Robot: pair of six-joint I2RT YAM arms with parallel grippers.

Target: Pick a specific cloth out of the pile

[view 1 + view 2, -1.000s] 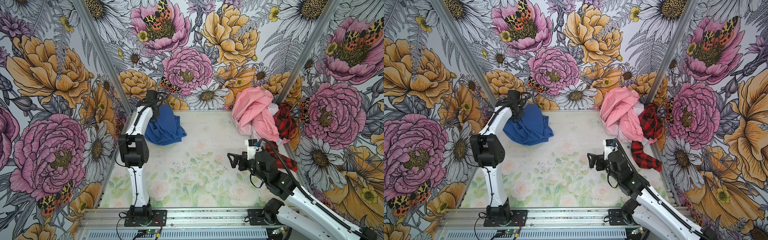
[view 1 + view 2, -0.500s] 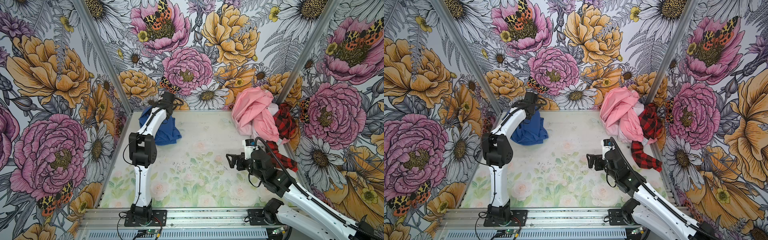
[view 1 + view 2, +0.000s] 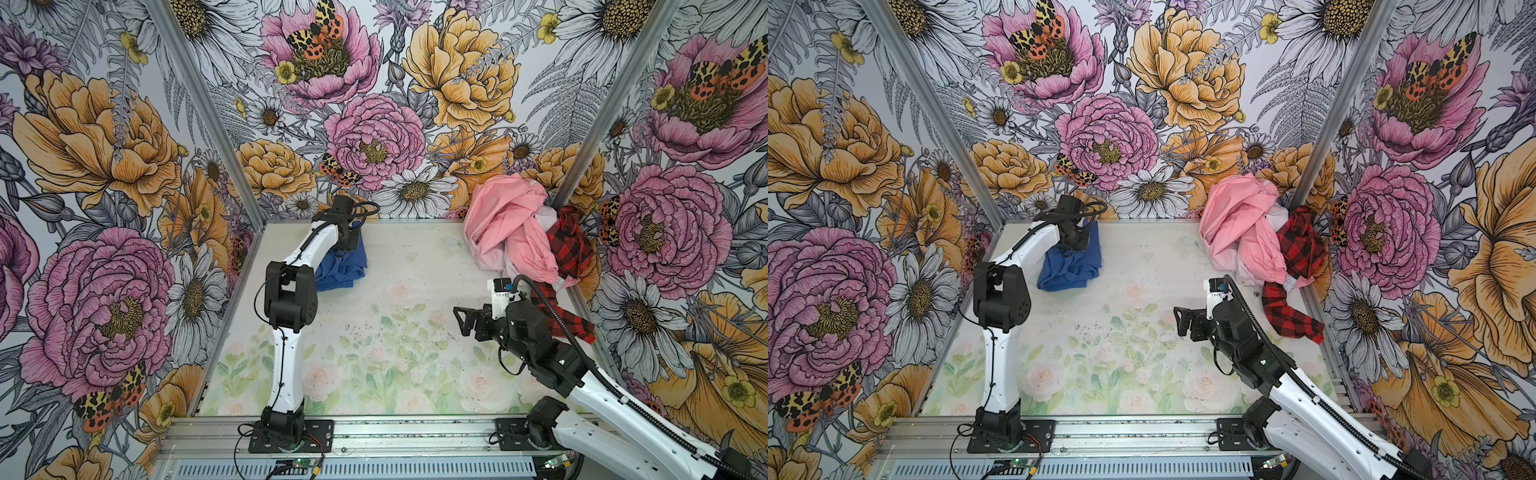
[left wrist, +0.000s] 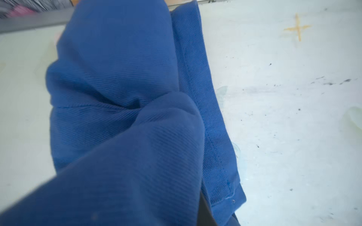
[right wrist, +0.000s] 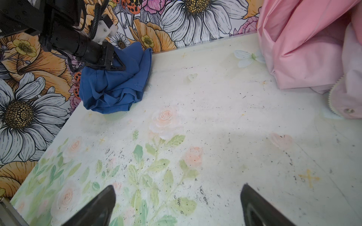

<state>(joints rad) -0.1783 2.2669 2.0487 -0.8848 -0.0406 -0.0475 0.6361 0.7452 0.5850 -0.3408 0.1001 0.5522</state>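
Royal-blue cloth (image 3: 345, 270), bunched, apparently elongated front-to-back, is pinched by left gripper (image 5: 114, 65); right gripper (image 5: 178, 186) gapes wide.

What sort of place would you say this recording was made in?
Probably a lab robot cell: a left arm and right arm bolted to an aluminium rail, flower-print walls boxing in a printed table, and garments staged on it, a blue cloth apart from the pile.
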